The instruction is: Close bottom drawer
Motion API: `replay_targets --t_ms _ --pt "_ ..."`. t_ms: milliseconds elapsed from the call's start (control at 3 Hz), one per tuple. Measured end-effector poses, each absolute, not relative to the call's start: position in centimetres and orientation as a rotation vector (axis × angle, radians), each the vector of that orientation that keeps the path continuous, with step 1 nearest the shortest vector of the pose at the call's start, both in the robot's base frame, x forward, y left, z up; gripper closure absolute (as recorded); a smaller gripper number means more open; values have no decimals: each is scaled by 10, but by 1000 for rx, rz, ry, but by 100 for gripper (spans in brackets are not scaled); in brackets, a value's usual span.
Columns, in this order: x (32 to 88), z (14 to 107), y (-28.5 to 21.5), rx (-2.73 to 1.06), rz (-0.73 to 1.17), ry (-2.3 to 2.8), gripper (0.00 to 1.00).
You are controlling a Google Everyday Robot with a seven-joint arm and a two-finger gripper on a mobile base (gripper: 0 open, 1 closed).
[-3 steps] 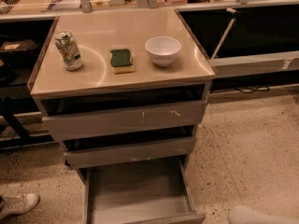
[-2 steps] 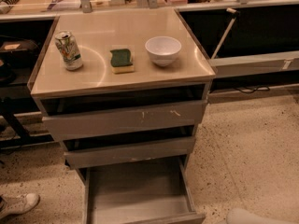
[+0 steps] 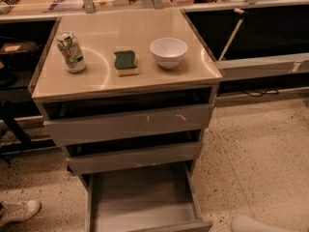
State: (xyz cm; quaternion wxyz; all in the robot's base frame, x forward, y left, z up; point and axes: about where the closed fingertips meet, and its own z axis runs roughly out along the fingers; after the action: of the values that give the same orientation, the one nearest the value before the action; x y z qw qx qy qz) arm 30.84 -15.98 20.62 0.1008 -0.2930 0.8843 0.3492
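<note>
The bottom drawer [image 3: 142,197] of the grey cabinet is pulled far out toward me. Its shallow grey box is empty, and its front [image 3: 174,225] sits at the picture's lower edge. Only a pale rounded part of my gripper [image 3: 251,224] shows, at the bottom right edge. It is low to the floor, just right of the drawer's front corner and apart from it.
The scratched top drawer [image 3: 130,124] and the middle drawer [image 3: 135,157] stand slightly ajar. On the cabinet top [image 3: 101,83] are a can [image 3: 70,52], a green sponge [image 3: 125,62] and a white bowl [image 3: 168,52]. A white shoe [image 3: 17,211] is at the lower left. Speckled floor [image 3: 256,158] lies to the right.
The pale part at the bottom right has crept slightly left toward the drawer's corner. The drawers have not moved.
</note>
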Motion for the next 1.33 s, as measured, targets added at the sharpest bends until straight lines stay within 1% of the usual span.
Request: replay_targets --t_ms 1333 --pt "356 188 -151 -866 1021 2603 100"
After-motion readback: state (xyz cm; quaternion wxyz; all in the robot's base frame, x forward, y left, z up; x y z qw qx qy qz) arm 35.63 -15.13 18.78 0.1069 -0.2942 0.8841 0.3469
